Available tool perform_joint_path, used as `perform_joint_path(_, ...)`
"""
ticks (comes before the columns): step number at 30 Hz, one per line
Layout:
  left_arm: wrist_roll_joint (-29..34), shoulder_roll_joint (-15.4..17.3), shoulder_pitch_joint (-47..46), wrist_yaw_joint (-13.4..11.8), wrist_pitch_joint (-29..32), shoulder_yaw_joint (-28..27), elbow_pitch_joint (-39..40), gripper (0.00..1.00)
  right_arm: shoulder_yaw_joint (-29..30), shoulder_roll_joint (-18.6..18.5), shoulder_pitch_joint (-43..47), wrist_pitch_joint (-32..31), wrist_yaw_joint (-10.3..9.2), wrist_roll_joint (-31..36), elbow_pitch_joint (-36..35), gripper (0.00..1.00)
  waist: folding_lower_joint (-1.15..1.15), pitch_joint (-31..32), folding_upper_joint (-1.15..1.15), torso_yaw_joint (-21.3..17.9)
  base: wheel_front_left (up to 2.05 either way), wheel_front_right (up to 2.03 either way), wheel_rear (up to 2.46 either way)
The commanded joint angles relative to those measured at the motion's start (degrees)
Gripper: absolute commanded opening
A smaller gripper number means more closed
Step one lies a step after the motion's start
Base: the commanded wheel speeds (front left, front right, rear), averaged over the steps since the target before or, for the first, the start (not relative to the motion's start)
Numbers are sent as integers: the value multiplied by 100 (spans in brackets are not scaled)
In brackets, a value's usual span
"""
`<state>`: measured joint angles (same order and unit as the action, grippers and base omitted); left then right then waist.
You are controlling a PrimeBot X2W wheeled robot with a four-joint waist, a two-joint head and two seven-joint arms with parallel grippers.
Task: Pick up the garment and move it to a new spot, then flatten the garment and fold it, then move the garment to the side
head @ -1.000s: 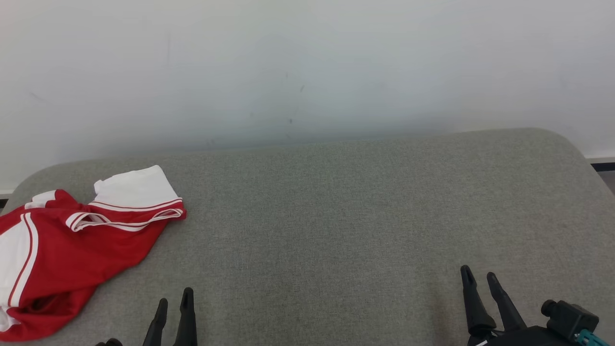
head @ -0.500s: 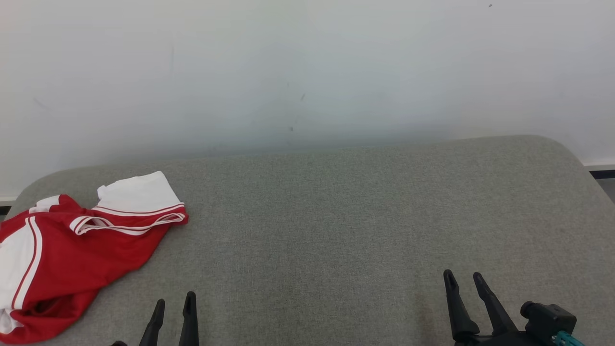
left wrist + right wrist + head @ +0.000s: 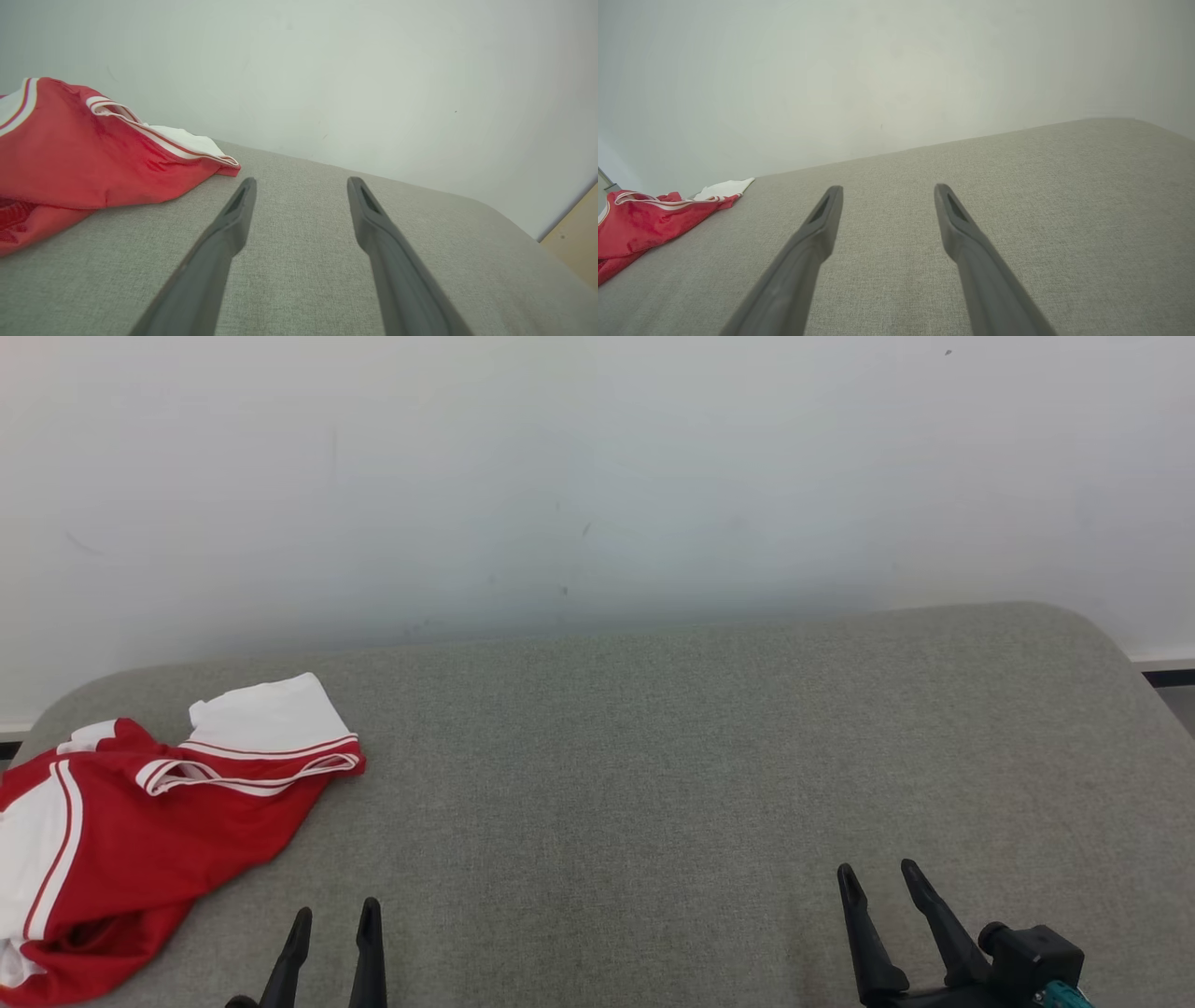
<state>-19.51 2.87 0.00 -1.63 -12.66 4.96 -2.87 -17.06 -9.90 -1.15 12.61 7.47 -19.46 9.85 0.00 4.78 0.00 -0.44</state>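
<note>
The garment [image 3: 140, 831] is a red shirt with white panels and striped trim, lying crumpled at the far left of the grey padded table [image 3: 653, 756]. In the left wrist view the garment [image 3: 70, 154] lies to the left of my fingers; in the right wrist view the garment [image 3: 644, 219] is far off to the left. My left gripper [image 3: 334, 919] stands open at the bottom edge, just right of the garment and not touching it. Low at the right, my right gripper [image 3: 878, 879] is open too, with nothing between its fingers.
A plain white wall [image 3: 597, 476] rises behind the table. The table's rounded corners show at far left and far right [image 3: 1092, 625], with a dark skirting line beyond. Bare grey fabric stretches from the garment to the right edge.
The head camera has tilted, so the whole scene sits slightly lower. My right gripper has shifted left; the left one has barely moved. The garment lies as before.
</note>
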Motion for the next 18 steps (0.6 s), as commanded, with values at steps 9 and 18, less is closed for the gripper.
perform_joint_path(9,497,2,124,-35,-104,-39,35,100,-31,51,-64,102,3,578,-77,100,0,32,0,0,0,0,0)
perform_joint_path(18,916,2,151,-86,-165,-167,127,100,36,127,-68,167,4,1023,-39,100,0,38,0,-36,0,0,0)
